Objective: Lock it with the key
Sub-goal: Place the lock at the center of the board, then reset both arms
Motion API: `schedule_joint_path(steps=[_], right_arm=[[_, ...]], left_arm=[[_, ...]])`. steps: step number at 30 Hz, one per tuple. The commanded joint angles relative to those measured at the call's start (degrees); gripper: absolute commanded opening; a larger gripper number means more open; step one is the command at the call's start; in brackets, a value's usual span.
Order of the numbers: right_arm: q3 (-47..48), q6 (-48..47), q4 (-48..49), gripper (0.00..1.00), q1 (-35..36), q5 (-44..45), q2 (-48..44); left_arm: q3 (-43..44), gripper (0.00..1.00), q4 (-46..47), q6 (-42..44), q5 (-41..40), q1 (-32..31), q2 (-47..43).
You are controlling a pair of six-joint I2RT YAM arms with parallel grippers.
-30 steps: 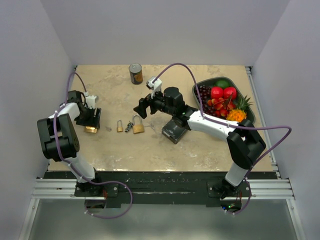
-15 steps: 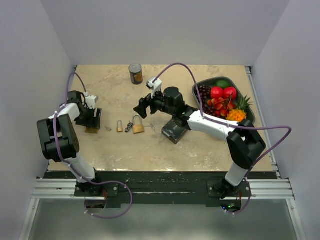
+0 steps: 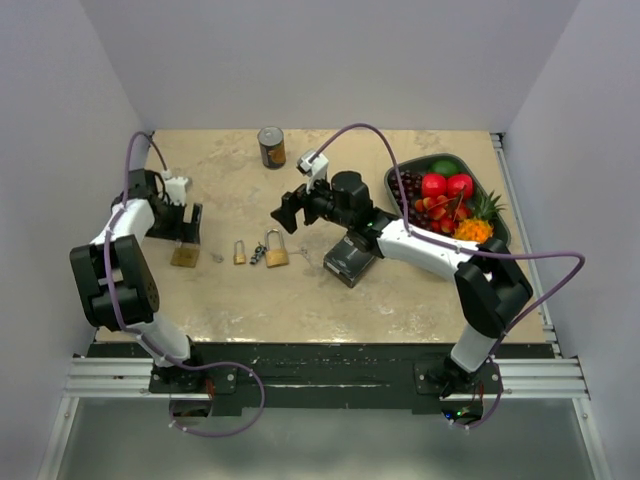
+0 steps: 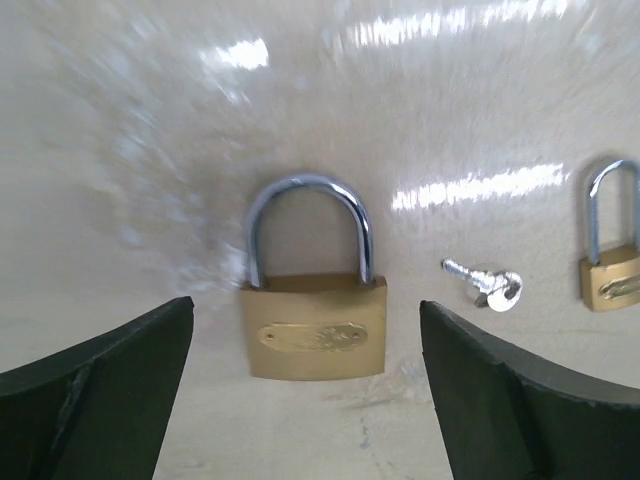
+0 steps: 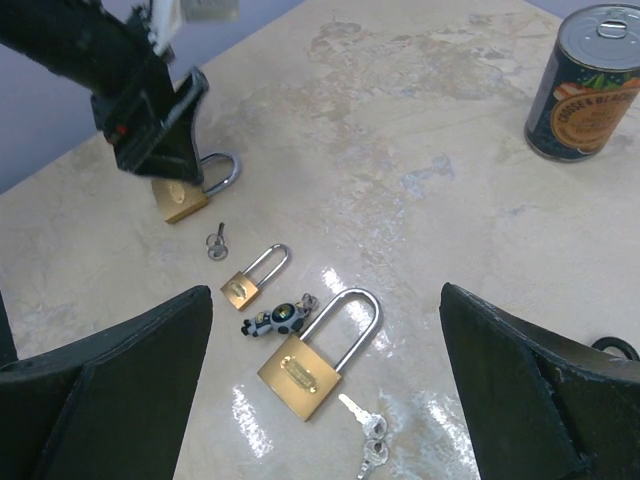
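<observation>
A brass padlock with its shackle shut lies flat on the table, also in the top view. My left gripper is open and hovers just behind and above it, empty; in the top view it is at the far left. A single small key lies right of that padlock. A small padlock, a keychain figure, a large long-shackle padlock and a pair of keys lie under my right gripper, which is open, empty and raised.
A tin can stands at the back. A black tray of fruit is at the right. A dark box lies under the right forearm. Walls enclose the table on three sides.
My left gripper has opened wider and risen from the brass padlock, leaving it lying on the table. The right gripper shifted slightly back.
</observation>
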Motion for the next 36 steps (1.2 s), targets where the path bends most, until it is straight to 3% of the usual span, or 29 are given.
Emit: schedule_joint_path(steps=[1, 10, 15, 21, 27, 36], right_arm=[[1.2, -0.5, 0.2, 0.99, -1.9, 0.6, -4.1], [0.7, -1.8, -3.9, 0.99, -11.1, 1.4, -11.3], [-1.2, -3.8, -8.2, 0.99, -16.4, 3.1, -16.7], [-7.6, -4.6, -13.6, 0.99, -24.4, 5.1, -25.0], [-17.2, -3.6, -14.8, 0.99, -27.9, 3.4, -33.8], [-22.1, -4.1, -16.2, 0.99, -27.8, 2.2, -39.5]], left_arm=[[9.9, 0.99, 1.2, 1.5, 2.0, 0.5, -6.1], [23.4, 0.99, -0.9, 0.2, 7.3, -1.3, -5.1], [22.1, 0.99, 5.0, 0.0, -0.1, -11.3, -6.8], [22.6, 0.99, 8.1, -4.7, 0.3, -21.1, -5.9], [13.0, 0.99, 14.2, -4.5, -7.2, -34.5, -7.2], [10.5, 0.99, 16.6, -7.7, -5.9, -36.5, -7.1]])
